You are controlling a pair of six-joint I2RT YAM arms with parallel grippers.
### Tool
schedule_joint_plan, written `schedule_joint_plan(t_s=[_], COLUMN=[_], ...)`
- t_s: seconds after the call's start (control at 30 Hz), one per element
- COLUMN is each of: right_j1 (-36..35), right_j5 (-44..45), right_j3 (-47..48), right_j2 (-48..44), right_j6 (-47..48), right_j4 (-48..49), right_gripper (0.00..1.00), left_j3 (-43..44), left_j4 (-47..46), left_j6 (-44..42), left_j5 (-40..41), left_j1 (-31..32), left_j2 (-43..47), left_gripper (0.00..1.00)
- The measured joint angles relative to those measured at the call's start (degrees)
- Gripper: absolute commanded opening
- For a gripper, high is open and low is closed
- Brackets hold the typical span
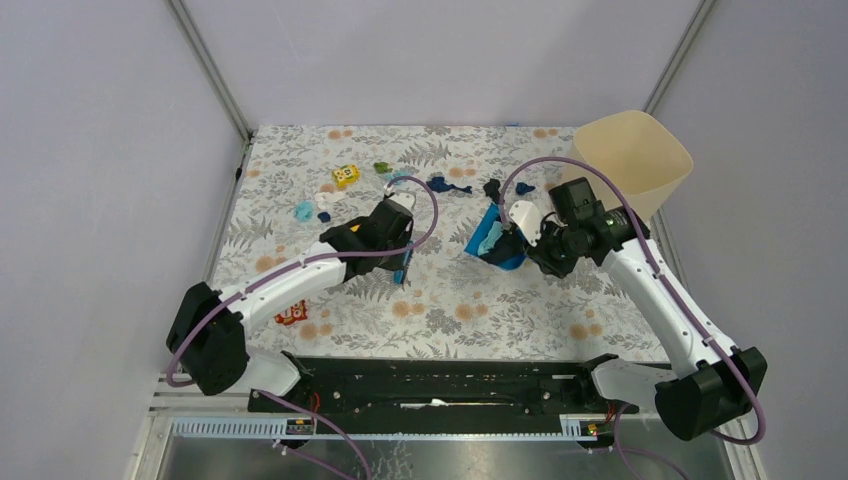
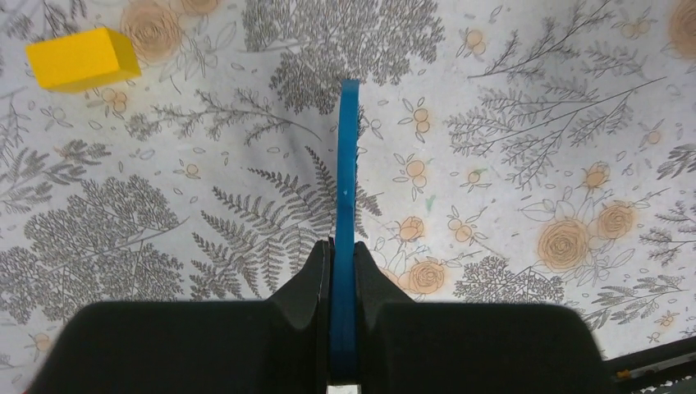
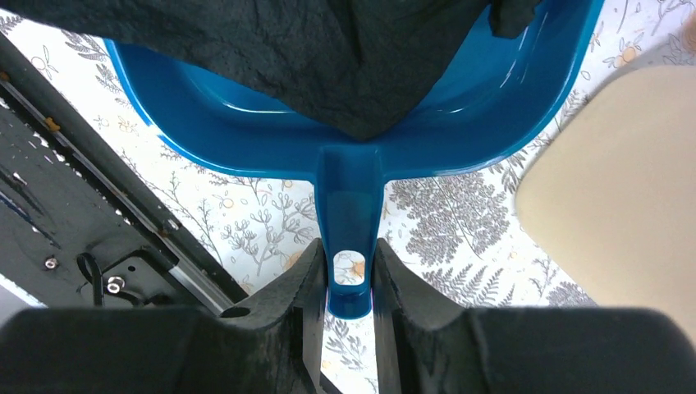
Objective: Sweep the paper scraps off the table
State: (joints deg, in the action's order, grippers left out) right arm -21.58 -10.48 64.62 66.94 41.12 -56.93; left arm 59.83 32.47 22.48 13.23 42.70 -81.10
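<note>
Red toy point(image 1: 292, 314) nearest, left of dustpan point(image 3: 246, 135). Left fingers point(image 2: 322, 275) clamped on thin blue tool point(image 2: 347, 164), also left of dustpan. Right fingers point(image 3: 305, 283) clamped on dustpan handle; dark paper inside. Scraps point(image 1: 450, 186) on tabletop point(image 1: 520, 310) beyond dustpan, leftward. Bin point(image 1: 632, 155) beyond, right.

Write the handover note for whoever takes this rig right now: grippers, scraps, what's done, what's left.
Left gripper: shut on the thin blue sweeping tool.
Right gripper: shut on the dustpan handle; the pan is mid-table, left of the beige bin.
Done: black paper and a light blue scrap lie in the pan.
Left: navy and black scraps along the far side of the table, light blue ones near the yellow cube; pan not yet emptied.
</note>
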Motion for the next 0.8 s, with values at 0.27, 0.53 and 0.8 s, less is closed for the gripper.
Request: schedule_joint_plan(t_s=[0.27,0.53,0.8], right_j1=[0.00,4.07,11.41], right_j5=[2.25,4.42,5.57], right_j3=[13.35,28.13,36.30], right_j2=[5.53,9.51,11.98], right_j6=[0.00,-0.35,-1.40], right_j4=[-6.58,-8.55,-8.68], right_gripper=[0.00,0.00,0.00], left_j3=[-3.34,-3.34,-3.34], left_j4=[-7.34,-8.24,-8.20], left_j6=[-3.04,-3.58,-4.28], left_j5=[-0.15,-1.70,-2.45], left_j1=[-0.33,-0.44,-0.44], left_j2=[4.61,4.61,4.59], left_gripper=[0.00,0.00,0.00])
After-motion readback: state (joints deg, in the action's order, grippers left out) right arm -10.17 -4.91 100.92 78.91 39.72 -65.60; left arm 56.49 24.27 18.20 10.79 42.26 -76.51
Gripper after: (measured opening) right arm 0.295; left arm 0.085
